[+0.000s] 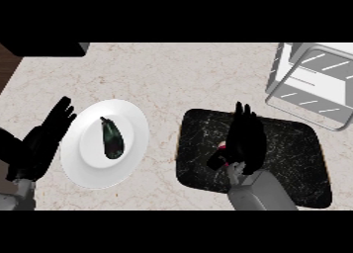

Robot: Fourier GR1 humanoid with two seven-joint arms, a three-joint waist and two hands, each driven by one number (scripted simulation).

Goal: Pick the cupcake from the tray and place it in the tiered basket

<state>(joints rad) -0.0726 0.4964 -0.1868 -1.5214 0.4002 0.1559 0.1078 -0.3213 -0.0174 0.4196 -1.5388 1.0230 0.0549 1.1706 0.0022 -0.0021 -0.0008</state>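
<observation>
The right hand (241, 141) is over the black tray (295, 158), fingers mostly straight, thumb beside the cupcake (223, 147) (mostly hidden, pink edge visible). Better close around it fully before lifting toward the tiered basket (318, 84) at 1 o'clock.

My right hand (244, 141) covers nearly all of the cupcake (223, 146) on the tray (295, 163); only a pinkish sliver shows. The tiered basket (318, 84) runs off the right edge.
</observation>
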